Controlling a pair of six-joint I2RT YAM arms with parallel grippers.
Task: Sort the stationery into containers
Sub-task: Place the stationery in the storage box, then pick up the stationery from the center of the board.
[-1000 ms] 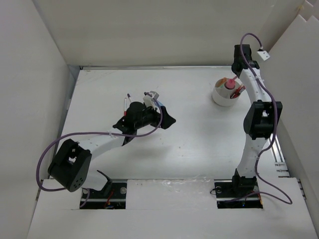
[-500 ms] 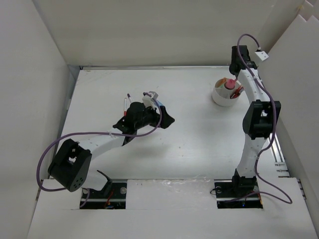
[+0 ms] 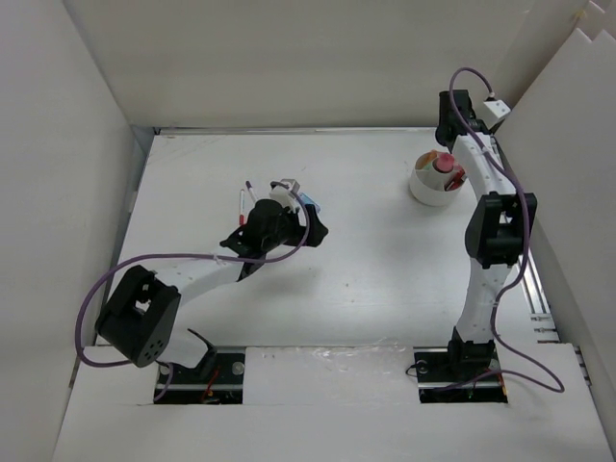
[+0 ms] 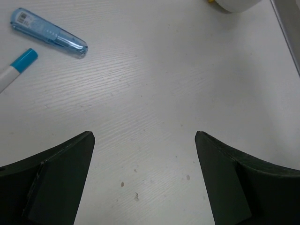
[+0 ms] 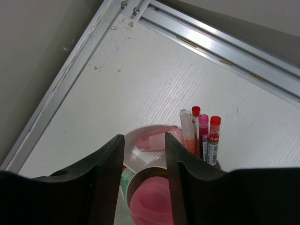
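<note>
White tabletop (image 3: 385, 250) is framed by the wide-spread left gripper (image 4: 144, 137), so the nearby blue pen (image 4: 49, 33) could be knocked aside, while the right gripper (image 5: 144, 145), seemingly narrow and empty, is held above the cup (image 3: 428, 194).

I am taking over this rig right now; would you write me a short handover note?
Left gripper: open, empty, low over bare table.
Right gripper: open, empty, just above the white cup at the far right.
Done: red and pink pens and a pink eraser piece are in the cup.
Left: a clear blue pen and a blue-capped white marker lie just ahead of the left gripper. Two thin pens lie on the table on its left. All of these need to go into the cup.
</note>
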